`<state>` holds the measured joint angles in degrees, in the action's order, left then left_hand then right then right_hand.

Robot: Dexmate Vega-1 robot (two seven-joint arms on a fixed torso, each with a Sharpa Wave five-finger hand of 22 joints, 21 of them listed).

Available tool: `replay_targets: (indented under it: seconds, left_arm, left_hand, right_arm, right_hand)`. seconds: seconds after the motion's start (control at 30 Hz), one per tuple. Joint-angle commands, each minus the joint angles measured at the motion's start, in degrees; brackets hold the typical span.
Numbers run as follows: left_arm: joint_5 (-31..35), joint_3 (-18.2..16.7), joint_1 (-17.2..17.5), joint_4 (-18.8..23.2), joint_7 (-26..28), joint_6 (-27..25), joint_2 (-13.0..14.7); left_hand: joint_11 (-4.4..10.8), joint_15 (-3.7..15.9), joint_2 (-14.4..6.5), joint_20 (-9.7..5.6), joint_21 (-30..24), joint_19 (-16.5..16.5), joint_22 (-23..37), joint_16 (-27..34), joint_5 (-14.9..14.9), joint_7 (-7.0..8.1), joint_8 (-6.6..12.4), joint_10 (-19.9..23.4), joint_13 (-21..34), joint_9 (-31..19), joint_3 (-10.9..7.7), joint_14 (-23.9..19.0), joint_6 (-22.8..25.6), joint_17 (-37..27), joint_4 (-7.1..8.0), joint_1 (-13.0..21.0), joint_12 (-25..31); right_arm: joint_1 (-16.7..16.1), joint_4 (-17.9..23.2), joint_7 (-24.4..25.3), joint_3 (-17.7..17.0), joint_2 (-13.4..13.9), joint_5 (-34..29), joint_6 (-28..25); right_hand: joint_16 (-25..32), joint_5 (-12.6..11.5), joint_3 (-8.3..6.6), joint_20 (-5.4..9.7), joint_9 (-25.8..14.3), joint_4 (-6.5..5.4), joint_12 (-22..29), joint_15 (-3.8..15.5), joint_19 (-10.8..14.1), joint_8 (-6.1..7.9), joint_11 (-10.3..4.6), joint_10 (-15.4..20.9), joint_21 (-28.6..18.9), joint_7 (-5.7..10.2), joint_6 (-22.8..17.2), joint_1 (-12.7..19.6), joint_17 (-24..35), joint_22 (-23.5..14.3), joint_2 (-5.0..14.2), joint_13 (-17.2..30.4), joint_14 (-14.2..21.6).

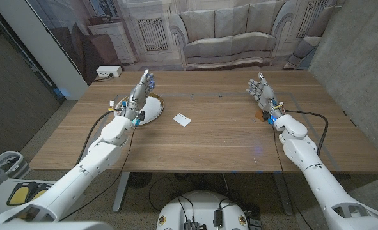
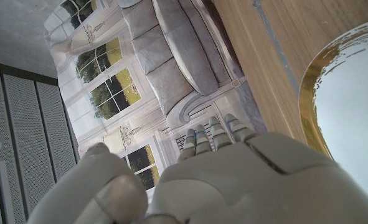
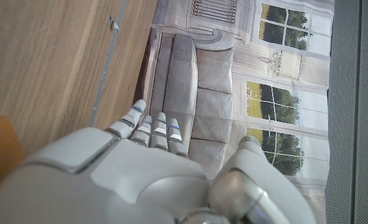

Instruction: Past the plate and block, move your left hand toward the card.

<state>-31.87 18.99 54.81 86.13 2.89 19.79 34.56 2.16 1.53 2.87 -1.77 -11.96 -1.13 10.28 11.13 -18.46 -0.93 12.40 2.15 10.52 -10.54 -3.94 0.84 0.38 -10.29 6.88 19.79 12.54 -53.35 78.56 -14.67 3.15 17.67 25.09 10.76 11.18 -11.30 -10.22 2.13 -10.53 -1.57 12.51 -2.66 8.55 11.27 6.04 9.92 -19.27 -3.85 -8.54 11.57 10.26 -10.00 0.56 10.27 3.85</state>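
Reaching up over the plate, the left hand is open and holds nothing. The white card lies flat on the table, near the plate and apart from it. The right hand is open too, fingers up, with a brown block just beside its wrist.

The left hand is raised with fingers spread above the gold-rimmed plate. Bare tabletop lies between the plate and the white card. The orange block sits well apart, beside the right hand.
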Motion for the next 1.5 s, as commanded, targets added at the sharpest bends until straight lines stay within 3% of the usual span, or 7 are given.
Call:
replay_targets:
  seconds: [0.03, 0.8, 1.3, 1.5]
  left_arm:
    - [1.8, -0.3, 2.1, 1.4, 0.9, 2.2, 0.6]
    - [6.3, -1.9, 7.3, 7.8, 5.5, 2.1, 3.8]
    - [12.3, -0.9, 7.8, 7.3, 10.0, 4.5, 1.8]
    - [17.7, -0.6, 8.2, 8.9, 14.0, 2.5, 2.2]
  left_hand:
    - [-0.21, 0.21, 0.0, -2.81, -0.7, 1.5, 0.1, 0.6, -0.5, 0.02, 0.22, 1.2, 0.2, -0.1, 0.01, -0.9, 1.1, -0.2, -0.41, 0.5, 0.4]
    - [-0.24, 0.27, -0.3, -2.80, -0.6, 1.9, 0.2, 0.6, -0.6, -0.32, 0.38, 2.4, 0.2, -0.1, 0.29, -2.2, 2.7, -0.2, -0.58, 0.9, 0.4]
    - [-0.20, 0.37, -0.2, -2.86, -0.9, 3.5, 0.2, 1.0, -0.7, -0.31, 0.95, 5.1, 0.2, -0.1, 0.90, -4.8, 5.7, -0.2, -0.75, 1.2, 0.9]
    - [0.19, 0.62, -0.2, -2.98, -0.8, 3.4, 0.2, 0.9, -0.8, -0.10, 0.99, 5.6, 0.2, -0.1, 1.01, -5.0, 6.3, -0.2, -0.82, 1.3, 0.8]
  right_arm:
    - [-1.6, 2.5, 1.2, -0.8, 0.4, 0.2, -0.2]
    - [-5.7, 7.6, 2.6, -1.7, 2.1, 0.7, 0.1]
    - [-6.2, 9.4, 2.6, -3.0, 2.8, 2.1, -0.9]
    - [-6.9, 11.0, 2.9, -3.6, 3.7, 1.8, -1.3]
  right_hand:
    - [-0.1, -0.3, 0.06, 1.64, -0.2, 0.34, 0.2, 0.17, 0.5, 0.36, 0.22, 0.4, 0.2, -0.08, -0.7, -0.1, 0.2, -0.2, 0.35, 0.3, 0.8]
    - [-0.2, -0.3, 0.24, 1.49, -0.2, 0.43, 0.1, -0.09, 1.1, 0.30, 0.09, 0.7, 0.6, -0.19, -1.1, -0.3, 0.2, -0.2, 0.45, 0.3, 1.1]
    - [-0.2, -0.3, 0.35, 1.36, -0.2, 0.51, 0.1, -0.17, 1.2, 0.25, 0.03, 0.9, 1.0, -0.11, -1.3, -0.4, 0.2, -0.2, 0.46, 0.3, 1.3]
    - [-0.2, -0.3, 0.42, 1.41, -0.2, 0.53, 0.1, -0.10, 1.3, 0.26, 0.15, 1.1, 1.1, -0.04, -1.5, -0.5, 0.2, -0.2, 0.46, 0.3, 1.4]
